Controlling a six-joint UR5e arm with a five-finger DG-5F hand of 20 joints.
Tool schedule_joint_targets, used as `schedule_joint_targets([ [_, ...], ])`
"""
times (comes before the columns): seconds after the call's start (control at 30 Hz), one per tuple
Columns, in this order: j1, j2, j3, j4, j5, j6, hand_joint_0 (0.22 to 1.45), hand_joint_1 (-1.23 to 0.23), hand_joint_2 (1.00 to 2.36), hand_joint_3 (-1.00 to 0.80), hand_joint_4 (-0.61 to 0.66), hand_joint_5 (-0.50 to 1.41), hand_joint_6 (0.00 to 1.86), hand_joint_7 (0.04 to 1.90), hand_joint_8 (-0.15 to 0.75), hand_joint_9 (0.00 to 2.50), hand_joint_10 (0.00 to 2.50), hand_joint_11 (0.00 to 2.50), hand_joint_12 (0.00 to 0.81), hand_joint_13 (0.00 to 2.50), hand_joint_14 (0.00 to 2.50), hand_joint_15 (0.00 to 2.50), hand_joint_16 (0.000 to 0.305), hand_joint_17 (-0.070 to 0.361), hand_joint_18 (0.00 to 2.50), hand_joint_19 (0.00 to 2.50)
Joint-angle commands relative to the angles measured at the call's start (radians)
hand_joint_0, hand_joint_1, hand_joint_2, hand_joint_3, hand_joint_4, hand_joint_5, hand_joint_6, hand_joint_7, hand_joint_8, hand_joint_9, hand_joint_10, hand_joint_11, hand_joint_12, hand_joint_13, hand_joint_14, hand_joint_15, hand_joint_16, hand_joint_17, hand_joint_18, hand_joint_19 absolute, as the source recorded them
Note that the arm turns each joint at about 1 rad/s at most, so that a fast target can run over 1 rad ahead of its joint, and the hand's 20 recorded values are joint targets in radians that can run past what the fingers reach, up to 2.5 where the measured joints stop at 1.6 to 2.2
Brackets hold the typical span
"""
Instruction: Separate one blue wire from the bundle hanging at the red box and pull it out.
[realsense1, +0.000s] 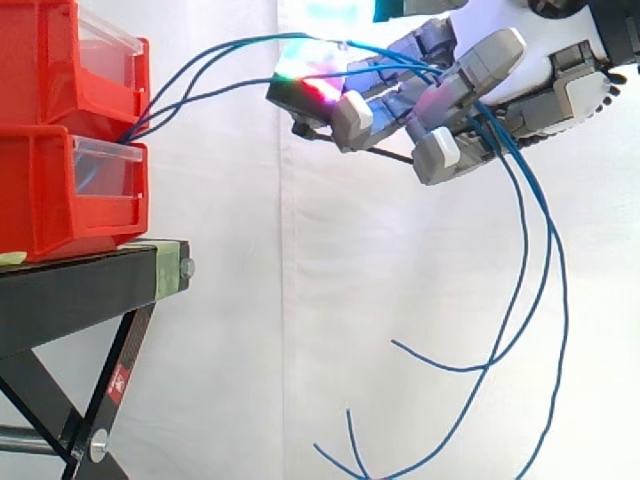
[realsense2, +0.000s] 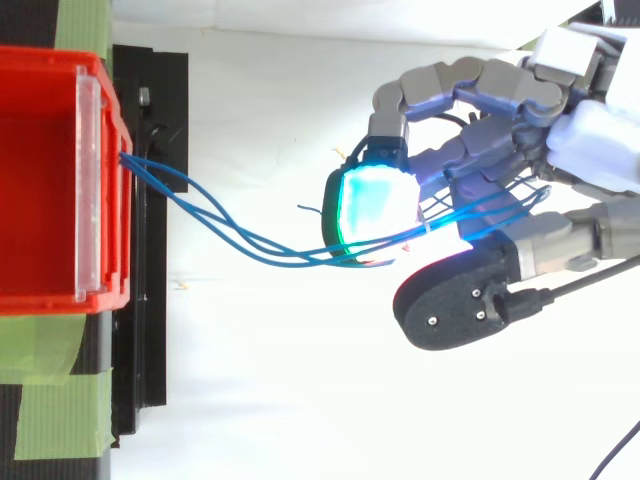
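Observation:
A bundle of thin blue wires (realsense2: 250, 243) leaves the gap between the two stacked red boxes (realsense1: 60, 190) and runs right, rising to my hand (realsense1: 540, 100). The hand hovers in the air well right of the boxes, with its fingers curled round the wires. Its glowing fingertips (realsense2: 375, 205) point back toward the boxes. Past the hand the wires (realsense1: 450, 369) drop in long loose loops with their free ends low down. From above, the strands pass under the lit pad and between the fingers and thumb of the hand (realsense2: 500, 150). I cannot tell whether one strand is apart from the others.
The red boxes have clear front panels and sit on a black stand (realsense1: 90, 280) with slanted legs. Green tape (realsense2: 60, 400) marks the stand beside the box (realsense2: 40, 200). A white curtain hangs behind.

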Motion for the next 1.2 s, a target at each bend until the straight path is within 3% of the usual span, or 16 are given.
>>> schedule_joint_targets([
  [0.0,0.001,0.000,0.001,0.000,0.000,0.000,0.55,-0.80,1.00,-0.50,0.07,-0.23,0.76,1.18,0.270,0.75,0.01,1.52,0.326,1.06,2.50,0.35,0.051,0.114,0.92,1.26],
  [0.57,0.001,0.000,-0.001,0.000,0.000,0.000,0.66,-0.72,1.02,-0.32,0.07,-0.21,0.78,1.16,0.254,0.82,0.01,1.52,0.308,1.09,2.50,0.37,0.046,0.103,0.96,1.26],
  [0.77,0.002,0.000,-0.001,0.000,0.000,0.000,0.70,-0.79,1.02,-0.16,0.04,-0.22,0.77,1.20,0.254,0.78,0.01,1.53,0.328,1.06,2.50,0.38,0.048,0.107,0.92,1.27],
  [1.17,0.004,0.000,-0.001,0.000,0.000,0.000,0.72,-0.93,1.01,-0.38,0.02,-0.24,0.76,1.21,0.247,0.64,0.01,1.50,0.326,0.98,2.50,0.40,0.049,0.111,0.86,1.24],
])
